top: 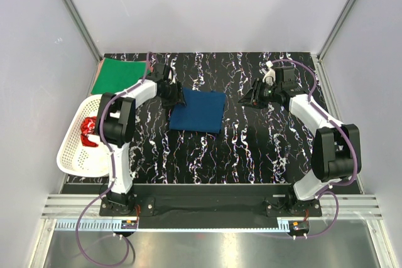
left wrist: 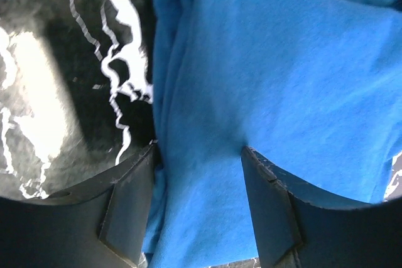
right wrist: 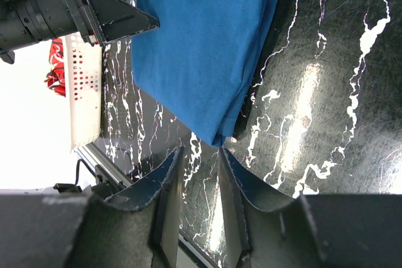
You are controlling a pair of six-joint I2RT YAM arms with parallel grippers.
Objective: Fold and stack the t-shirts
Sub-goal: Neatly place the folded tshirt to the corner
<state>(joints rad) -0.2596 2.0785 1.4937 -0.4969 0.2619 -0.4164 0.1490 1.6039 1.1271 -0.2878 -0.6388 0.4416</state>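
L arm (top: pixel 116 120) is covering part of the red tee (top: pixel 88 131) in the basket (top: pixel 69 155), so I'm not making out its print. Left wrist cam is cropping the blue tee (left wrist: pixel 282 92) at top, right & btm, and it's blurring there.

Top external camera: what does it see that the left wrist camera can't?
Only the top external: the folded green t-shirt, the white plastic lattice basket holding red cloth, and the right hand. Only the left wrist: the left hand close up, its fingers astride a cloth edge. Both: the folded blue t-shirt on the black marbled table.
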